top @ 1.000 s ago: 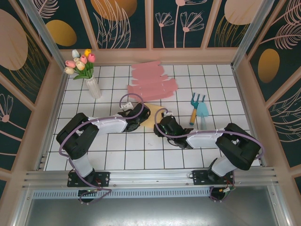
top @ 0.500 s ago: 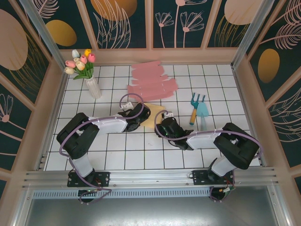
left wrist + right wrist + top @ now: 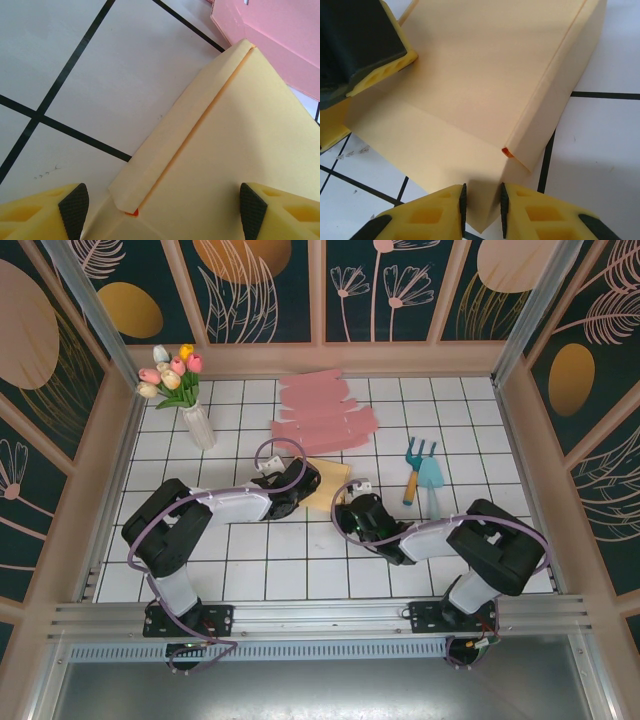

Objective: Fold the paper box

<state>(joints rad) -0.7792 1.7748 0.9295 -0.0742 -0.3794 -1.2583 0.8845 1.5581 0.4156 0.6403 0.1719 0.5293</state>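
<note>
The white tiled table point(image 3: 250, 570) lies under both my grippers. Pink sheets point(image 3: 325, 415) lie flat just beyond my jaws, their near edge touching the far side of the box, as my left wrist view shows point(image 3: 280, 45).

The yellow box point(image 3: 330, 478) sits between my two grippers, part folded. My left gripper point(image 3: 298, 487) comes at it from the left, my right gripper point(image 3: 350, 508) from the near right.

My left gripper point(image 3: 160, 207) stands with its jaws wide. One dark pad point(image 3: 75, 207) hangs at the box's point(image 3: 240, 150) left edge and the other over its top panel, and nothing is pinched between them.

My right gripper point(image 3: 482, 205) has its jaws narrow, closed on the near corner of the box point(image 3: 480, 75), and the paper fills the gap between the pads point(image 3: 463, 205). From this wrist I see a left finger point(image 3: 360, 45) at the box's far left corner.

A white vase point(image 3: 199, 426) of tulips point(image 3: 172, 372) stands well to the left of my left jaws and beyond them. A fork point(image 3: 417, 450) and a trowel point(image 3: 432, 475) lie side by side to the right of my right jaws.

A narrow flap point(image 3: 185, 125) runs along one box edge — on the right of my right jaws point(image 3: 560, 90). A small orange mark point(image 3: 131, 213) shows at its end, just ahead of the right jaws point(image 3: 506, 151).
</note>
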